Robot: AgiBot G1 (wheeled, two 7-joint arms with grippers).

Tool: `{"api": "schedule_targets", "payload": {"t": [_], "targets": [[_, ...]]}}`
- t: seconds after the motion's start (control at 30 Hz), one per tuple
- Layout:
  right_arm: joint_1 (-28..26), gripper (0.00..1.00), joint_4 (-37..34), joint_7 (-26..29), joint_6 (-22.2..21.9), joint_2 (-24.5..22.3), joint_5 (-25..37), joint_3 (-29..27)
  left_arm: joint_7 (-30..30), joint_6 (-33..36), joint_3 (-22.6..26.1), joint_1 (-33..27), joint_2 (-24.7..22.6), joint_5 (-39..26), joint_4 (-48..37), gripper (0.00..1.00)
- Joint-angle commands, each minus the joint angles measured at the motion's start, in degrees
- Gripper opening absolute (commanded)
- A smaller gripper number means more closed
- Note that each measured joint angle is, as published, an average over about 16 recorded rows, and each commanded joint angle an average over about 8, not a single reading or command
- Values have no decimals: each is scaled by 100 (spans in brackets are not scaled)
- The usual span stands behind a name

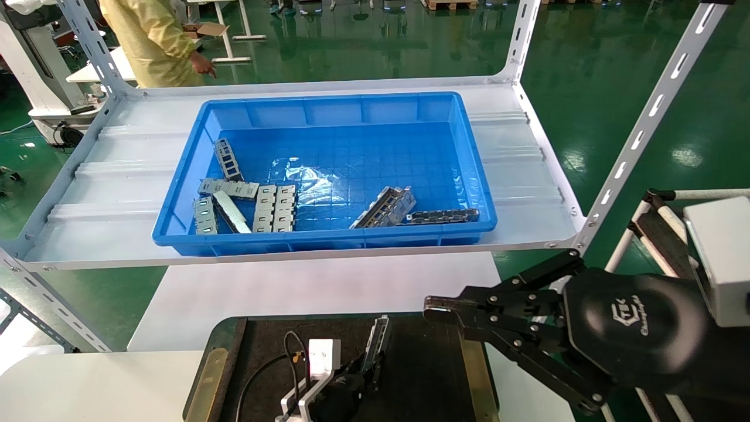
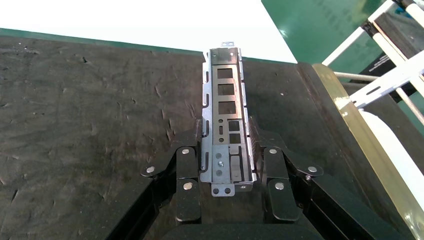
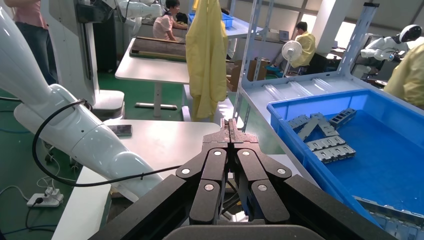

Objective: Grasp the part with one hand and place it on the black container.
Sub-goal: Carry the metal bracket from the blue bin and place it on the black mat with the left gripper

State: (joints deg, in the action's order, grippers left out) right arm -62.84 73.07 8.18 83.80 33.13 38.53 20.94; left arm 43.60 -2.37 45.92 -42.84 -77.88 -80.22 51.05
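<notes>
Nearest the camera, at the bottom centre of the head view, the left gripper (image 1: pixel 366 366) is over the black container (image 1: pixel 422 375), its fingers (image 2: pixel 186 167) clamped on the two long sides of the part (image 1: pixel 377 341). In the left wrist view the part (image 2: pixel 223 115) is a narrow silver channel with square cut-outs, its open face up, running straight out from between the fingers above the dark felt surface of the black container (image 2: pixel 90 125). Whether its far end touches the felt cannot be told.

At lower right of the head view the right gripper (image 1: pixel 436 309) is raised well above the black container, fingertips pressed together with nothing between them; the right wrist view confirms this.

Beyond, mid-frame, a blue bin (image 1: pixel 328 240) sits on a white shelf (image 1: pixel 117 193). It holds silver channel parts at lower left, another channel bar (image 1: pixel 387 206) and a dark chain-like strip (image 1: pixel 442 215) at lower right.

At upper left, a person in a yellow coat (image 1: pixel 149 38) stands behind the shelf.
</notes>
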Motion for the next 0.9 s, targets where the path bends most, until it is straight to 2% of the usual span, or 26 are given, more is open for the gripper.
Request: {"api": "schedule_targets", "payload": {"t": [0.03, 0.43, 0.5, 0.57, 0.6, 0.7, 0.77, 0.83, 0.87, 0.9], "targets": [[0, 0, 0, 0, 0, 0, 0, 0, 90, -132, 172, -70, -4, 95, -68, 0], [0, 0, 0, -1, 0, 0, -1, 1, 225, -883, 1073, -280, -4, 858, -230, 0], [0, 8, 0, -1, 0, 0, -1, 1, 219, -996, 1203, -306, -4, 1014, -244, 0], [0, 31, 0, -1, -1, -1, -1, 1, 206, -1106, 1329, -334, -4, 1179, -254, 3], [0, 44, 0, -1, -1, -1, -1, 1, 198, -1159, 1389, -348, -4, 1264, -257, 9], [0, 81, 0, -1, -1, -1, -1, 2, 157, -1317, 1571, -393, -3, 1538, -263, 46], [0, 98, 0, -1, -1, -1, -1, 2, 116, -1418, 1693, -427, -3, 1734, -263, 71], [-1, 100, 0, -1, -1, -1, -1, 2, 62, -1518, 1816, -461, -2, 1938, -260, 93], [-1, 100, 0, -1, -1, -1, -1, 2, 29, -1568, 1879, -479, -2, 2043, -257, 99], [-1, 100, 0, -1, -1, -1, -1, 2, -6, -1618, 1939, -495, -3, 2147, -253, 100]]}}
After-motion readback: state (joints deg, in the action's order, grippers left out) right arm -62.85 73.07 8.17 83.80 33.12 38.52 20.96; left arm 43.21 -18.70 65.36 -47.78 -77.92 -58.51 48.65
